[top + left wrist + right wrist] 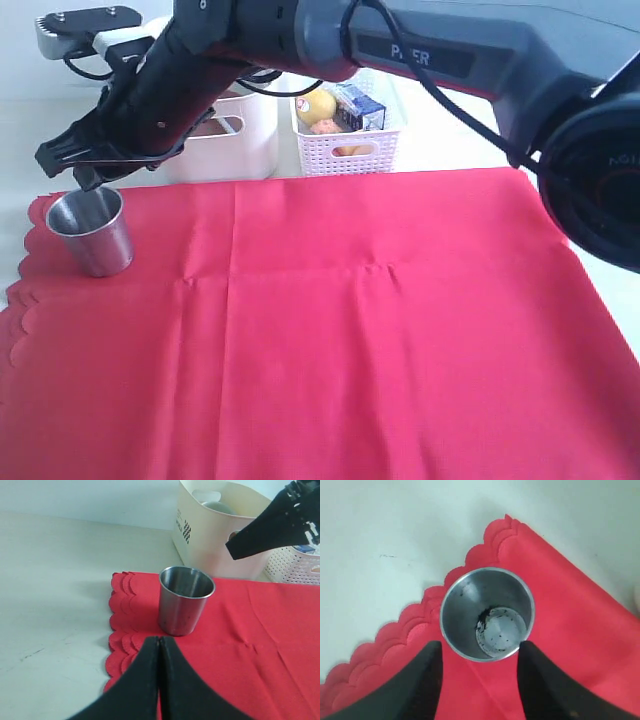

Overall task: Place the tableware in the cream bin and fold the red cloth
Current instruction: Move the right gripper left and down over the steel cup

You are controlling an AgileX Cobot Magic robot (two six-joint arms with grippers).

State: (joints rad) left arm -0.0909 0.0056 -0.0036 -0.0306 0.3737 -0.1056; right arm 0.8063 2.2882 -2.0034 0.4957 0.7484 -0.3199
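the right arm (300, 30) is showing a smooth dark grey shell, and a darker panel (420, 58) on it is carrying pale lettering that is reading "piper". a black cable (455, 115) is running along this link. a round black joint housing (600, 180) is bearing pale letters that are only partly legible. a white bracket (85, 32) is carrying small screw heads on its dark top. the right gripper (479, 647) is presenting two matte black fingers (420, 685) with rounded tips. the left gripper (159, 640) is presenting two black tapered fingers (140, 690).
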